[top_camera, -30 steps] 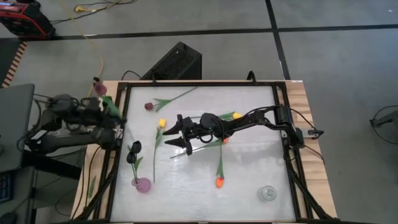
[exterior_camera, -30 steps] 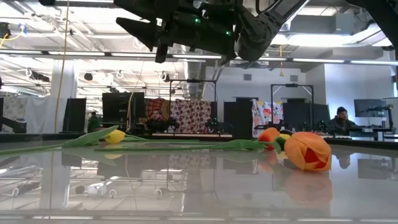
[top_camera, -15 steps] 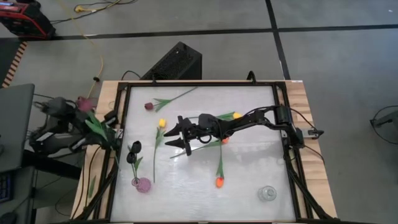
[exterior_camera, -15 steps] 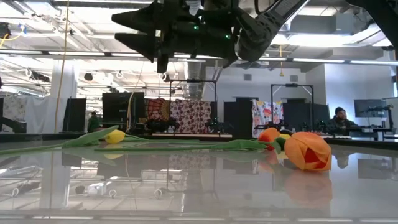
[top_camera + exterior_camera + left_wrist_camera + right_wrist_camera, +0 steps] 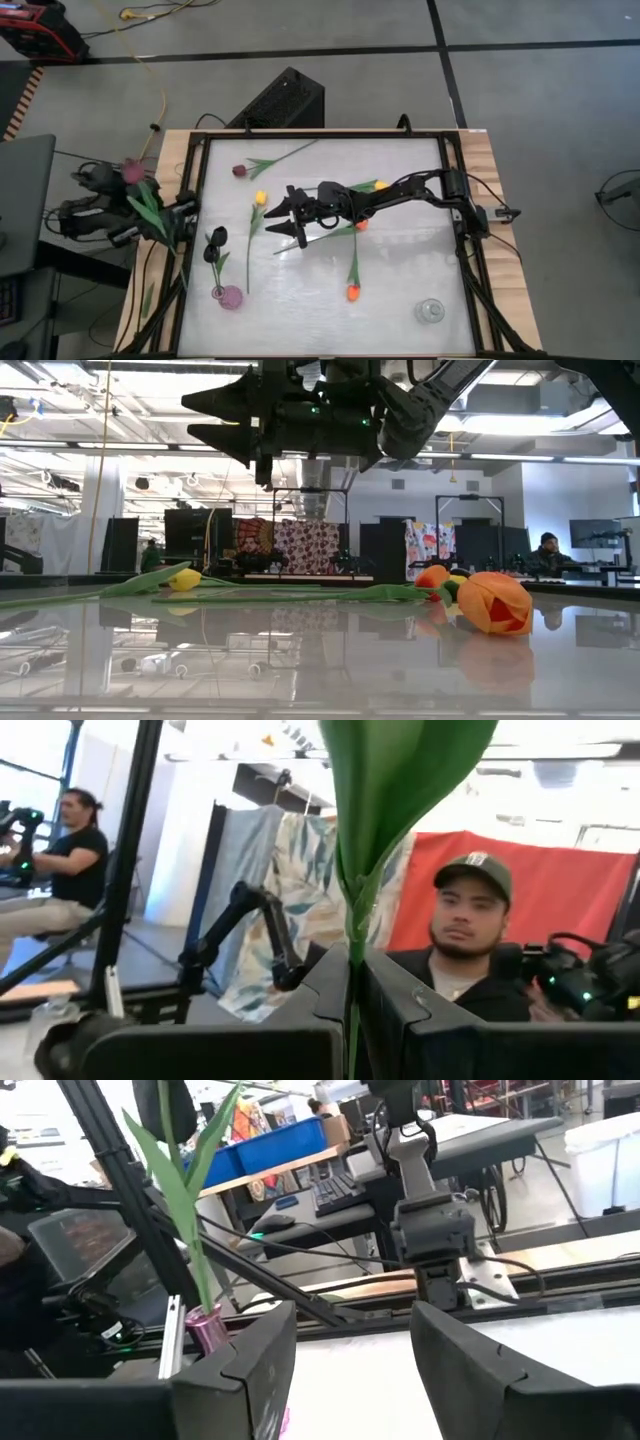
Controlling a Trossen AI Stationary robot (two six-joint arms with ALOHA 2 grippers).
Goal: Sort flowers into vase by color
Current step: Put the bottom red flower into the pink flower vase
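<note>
My left gripper is beyond the table's left edge, shut on a maroon-headed tulip. The tulip's green leaf rises past the fingers in the left wrist view. My right gripper hangs open above the table's middle, close to a yellow tulip lying flat; nothing is between its fingers. Another maroon tulip, a second yellow one and two orange ones also lie on the table. A purple vase holds dark flowers. A clear vase stands near right. My left gripper pinches the tulip's thin stem between its two fingers, below the leaf. The fingers lie across the stem. The flower is lifted clear of the table, its leaf and head standing up above the fingers.
A black frame rims the glossy table. A loose leaf lies on the wooden border at the left. In the room beyond, a person in a cap and a seated person show.
My left gripper has swung with the maroon tulip away from the table's far left corner, toward the near side and farther off the left edge, turning as it went; the flower head now lies farther left. My right gripper has tipped its fingers closer to level.
</note>
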